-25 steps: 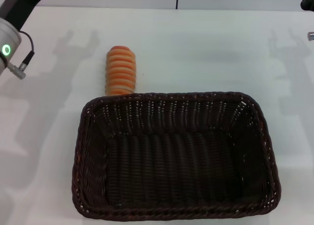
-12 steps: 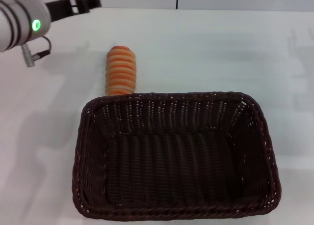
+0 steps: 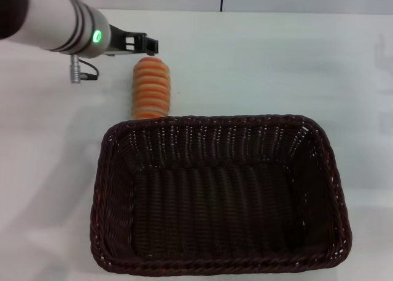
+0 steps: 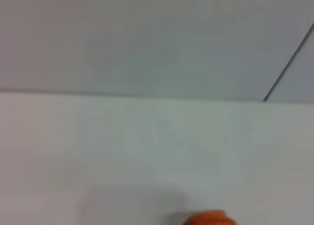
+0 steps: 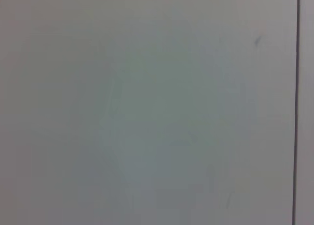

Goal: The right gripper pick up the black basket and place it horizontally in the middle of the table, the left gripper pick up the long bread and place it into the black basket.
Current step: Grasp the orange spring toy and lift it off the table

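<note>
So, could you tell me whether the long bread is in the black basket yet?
Not yet. The long bread lies on the table just behind the empty black basket.

One arm is seen in the head view. A silver-grey cylindrical casing is noted, ringed by thin dark bands, with a round green light lit on it. A dark section is seen at the upper end. A metal plug with a black cable is fitted beneath. The left gripper (image 3: 140, 43) is black.
</note>
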Robot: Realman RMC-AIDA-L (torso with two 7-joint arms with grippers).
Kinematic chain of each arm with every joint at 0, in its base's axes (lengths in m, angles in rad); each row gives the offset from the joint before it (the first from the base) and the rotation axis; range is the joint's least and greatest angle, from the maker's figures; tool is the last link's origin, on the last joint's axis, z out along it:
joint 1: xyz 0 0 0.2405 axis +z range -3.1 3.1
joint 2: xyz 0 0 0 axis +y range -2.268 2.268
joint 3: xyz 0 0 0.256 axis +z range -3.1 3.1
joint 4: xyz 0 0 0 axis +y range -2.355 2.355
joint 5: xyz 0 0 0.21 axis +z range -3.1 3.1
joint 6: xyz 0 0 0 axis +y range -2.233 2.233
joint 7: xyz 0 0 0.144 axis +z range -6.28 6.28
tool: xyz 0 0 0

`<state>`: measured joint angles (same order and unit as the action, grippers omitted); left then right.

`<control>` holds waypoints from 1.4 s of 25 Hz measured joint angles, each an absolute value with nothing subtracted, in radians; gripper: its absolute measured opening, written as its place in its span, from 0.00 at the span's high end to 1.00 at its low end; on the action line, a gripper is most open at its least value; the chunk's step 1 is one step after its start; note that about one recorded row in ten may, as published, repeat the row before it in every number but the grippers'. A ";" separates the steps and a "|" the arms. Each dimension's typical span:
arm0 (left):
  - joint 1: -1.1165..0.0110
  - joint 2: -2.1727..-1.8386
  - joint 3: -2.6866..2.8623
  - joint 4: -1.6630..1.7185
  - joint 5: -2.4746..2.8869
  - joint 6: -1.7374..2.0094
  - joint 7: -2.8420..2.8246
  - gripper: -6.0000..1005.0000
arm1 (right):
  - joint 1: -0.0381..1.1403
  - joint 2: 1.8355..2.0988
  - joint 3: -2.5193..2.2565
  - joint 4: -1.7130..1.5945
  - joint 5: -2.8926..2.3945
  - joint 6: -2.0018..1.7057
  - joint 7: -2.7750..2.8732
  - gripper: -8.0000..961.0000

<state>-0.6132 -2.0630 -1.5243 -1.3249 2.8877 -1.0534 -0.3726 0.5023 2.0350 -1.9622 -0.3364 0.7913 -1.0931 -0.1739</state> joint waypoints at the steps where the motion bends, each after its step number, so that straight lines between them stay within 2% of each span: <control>1: -0.646 -2.063 -1.529 -1.280 2.888 -1.063 -0.373 0.26 | 0.504 2.032 -1.962 -0.336 0.791 -1.093 -0.172 0.55; 4: -0.691 -2.064 -1.534 -1.220 2.888 -1.067 -0.370 0.26 | 0.510 2.022 -1.968 -0.336 0.791 -1.089 -0.170 0.55; 18: -0.715 -2.070 -1.504 -1.163 2.887 -1.070 -0.416 0.27 | 0.528 1.991 -1.970 -0.338 0.776 -1.071 -0.138 0.55; 28: -0.740 -2.073 -1.397 -1.138 2.883 -1.028 -0.582 0.27 | 0.519 1.957 -1.971 -0.333 0.742 -1.076 -0.081 0.55; 35: -0.742 -2.073 -1.375 -1.102 2.884 -0.989 -0.615 0.27 | 0.527 1.952 -1.965 -0.316 0.695 -1.077 -0.042 0.55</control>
<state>-0.7422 -2.0729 -1.3753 -1.1023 2.8841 -0.9889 -0.6155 0.5274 1.9520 -1.9654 -0.3161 0.6949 -1.0768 -0.0417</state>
